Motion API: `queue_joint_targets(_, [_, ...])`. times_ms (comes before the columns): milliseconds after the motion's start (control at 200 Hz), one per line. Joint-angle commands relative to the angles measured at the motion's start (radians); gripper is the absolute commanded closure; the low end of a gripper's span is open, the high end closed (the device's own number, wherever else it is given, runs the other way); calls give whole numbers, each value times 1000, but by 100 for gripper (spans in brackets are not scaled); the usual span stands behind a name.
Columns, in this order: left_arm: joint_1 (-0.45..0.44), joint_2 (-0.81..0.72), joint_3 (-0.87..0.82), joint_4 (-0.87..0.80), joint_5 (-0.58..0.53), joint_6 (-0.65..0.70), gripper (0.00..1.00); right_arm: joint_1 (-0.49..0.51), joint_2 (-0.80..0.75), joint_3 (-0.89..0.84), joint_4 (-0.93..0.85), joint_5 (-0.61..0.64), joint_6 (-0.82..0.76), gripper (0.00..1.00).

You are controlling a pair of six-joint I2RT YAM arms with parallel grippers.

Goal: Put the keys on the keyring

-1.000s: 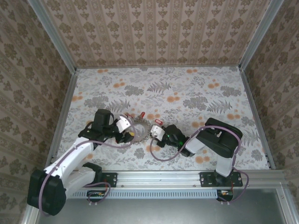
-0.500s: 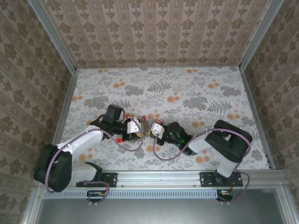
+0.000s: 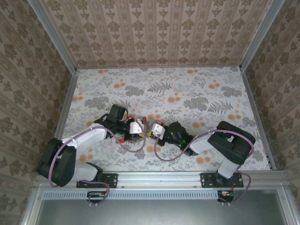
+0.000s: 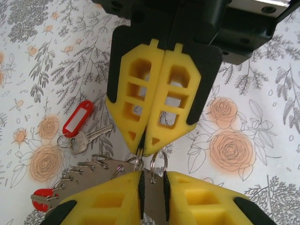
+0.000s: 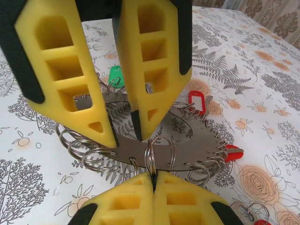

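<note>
Because the keyring (image 5: 197, 140) is a thin, stiff, slippery metal plate raised between the arms, edge grips suit it. The left gripper (image 4: 152, 182) is part open and holds nothing, while the shut right gripper (image 5: 153, 179) seems to pinch one springy rim loop.

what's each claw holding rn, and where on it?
Left claw holds nothing, its fingers apart over the flat grey metal keyring plate; right claw is shut on one small wire split ring on its rim.

One grey keyring (image 5: 187, 140), one green key (image 5: 115, 75), four red keys (image 5: 197, 101)
</note>
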Motion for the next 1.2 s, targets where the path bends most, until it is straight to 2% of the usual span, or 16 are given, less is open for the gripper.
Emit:
queue_joint_targets(0, [6, -12, 42, -41, -16, 49, 76, -10, -30, 0, 7, -29, -19, 100])
queue_joint_targets(85, [15, -34, 64, -132, -16, 132, 68, -12, -34, -5, 4, -34, -24, 100])
queue_joint_targets(200, [29, -30, 108, -245, -52, 219, 67, -13, -44, -5, -11, -41, -40, 100])
queue_joint_targets(395, [38, 21, 128, -162, -31, 227, 67, -12, -58, 2, -33, -69, -67, 100])
queue_joint_targets(655, [1, 124, 182, -159, -45, 304, 69, -14, -61, 13, -55, -67, -102, 100])
queue_joint_targets(885, [-12, 152, 211, -205, -59, 367, 76, -18, -64, 23, -73, -70, -104, 100])
queue_joint_targets(1195, [-24, 166, 203, -219, -58, 407, 76, -27, -62, 27, -73, -65, -105, 100])
